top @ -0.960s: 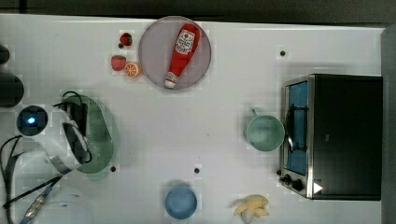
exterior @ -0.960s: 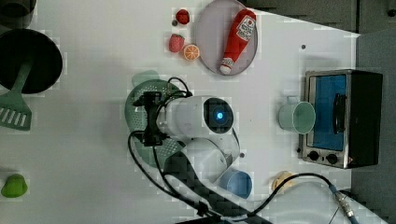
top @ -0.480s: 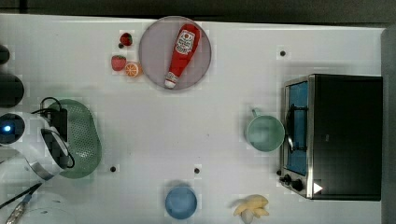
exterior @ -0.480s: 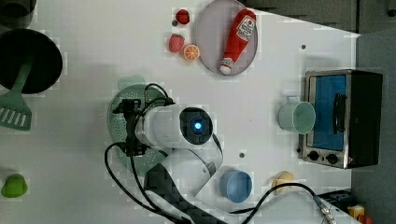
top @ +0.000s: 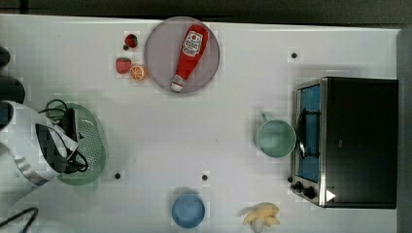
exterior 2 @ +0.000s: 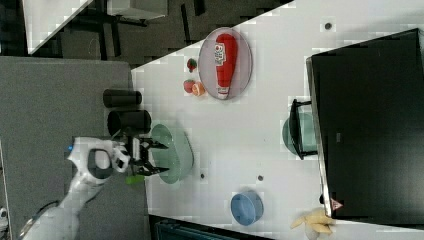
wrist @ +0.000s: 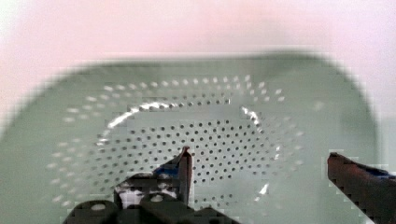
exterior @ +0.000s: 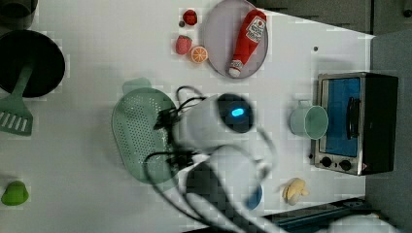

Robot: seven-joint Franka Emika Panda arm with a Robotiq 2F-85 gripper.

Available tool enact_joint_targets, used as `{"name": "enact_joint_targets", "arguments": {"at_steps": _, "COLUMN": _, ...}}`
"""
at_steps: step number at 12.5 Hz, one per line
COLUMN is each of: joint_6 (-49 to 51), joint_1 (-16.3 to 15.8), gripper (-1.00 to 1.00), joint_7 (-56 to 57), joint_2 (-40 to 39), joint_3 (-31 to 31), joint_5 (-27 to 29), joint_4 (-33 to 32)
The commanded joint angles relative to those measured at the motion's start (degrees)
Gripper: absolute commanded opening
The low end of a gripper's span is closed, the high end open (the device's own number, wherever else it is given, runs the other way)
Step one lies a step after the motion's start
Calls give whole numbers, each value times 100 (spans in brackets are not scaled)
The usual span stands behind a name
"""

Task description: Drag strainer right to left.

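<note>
While it sits at the top view's left end of the white worktop (top: 243,121), the pale mint-green oval plastic strainer (top: 94,145) looks light, stiff and slippery, best hooked by its wide rim; the black gripper (exterior 2: 156,157) hangs spread and empty at its edge.

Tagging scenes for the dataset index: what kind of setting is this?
Probably a mock kitchen on a lab tabletop: a toaster oven, a ketchup bottle on a plate and a strainer, all on a plain white table.
</note>
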State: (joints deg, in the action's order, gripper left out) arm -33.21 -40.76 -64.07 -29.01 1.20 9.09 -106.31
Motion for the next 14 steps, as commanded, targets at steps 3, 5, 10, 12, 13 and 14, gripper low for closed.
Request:
{"name": "enact_joint_targets", "arguments": {"at_steps": 3, "joint_6": 1339, "joint_1": 526, "gripper": 100, "joint_7": 2640, "joint_2": 2378, "joint_3": 1256, "joint_5": -37, "joint_4": 250}}
{"name": "enact_joint_targets", "arguments": {"at_steps": 5, "joint_6": 1920, "joint_1": 645, "gripper": 100, "joint_7": 3668, "joint_2": 3020, "joint_3": 1854, "joint_5": -320, "joint_4": 255}}
{"name": "enact_joint_targets", "arguments": {"at_steps": 10, "joint_6": 2796, "joint_1": 852, "gripper": 100, "joint_7": 5621, "joint_2": 3959, "joint_3": 3054, "joint_5": -1555, "joint_4": 254}}
{"name": "enact_joint_targets", "arguments": {"at_steps": 12, "joint_6": 2850, "joint_1": 878, "gripper": 100, "joint_7": 5625, "joint_2": 4164, "joint_3": 3359, "joint_5": -1563, "joint_4": 252}}
{"name": "enact_joint_targets", "arguments": {"at_steps": 13, "joint_6": 2904, "joint_1": 887, "gripper": 100, "joint_7": 5643, "joint_2": 4221, "joint_3": 3474, "joint_5": -1563, "joint_4": 239}}
{"name": "enact_joint_targets", "arguments": {"at_steps": 14, "joint_6": 2903, "joint_1": 888, "gripper": 100, "joint_7": 5688, "joint_2": 4245, "joint_3": 3539, "joint_5": -1563, "joint_4": 228}}
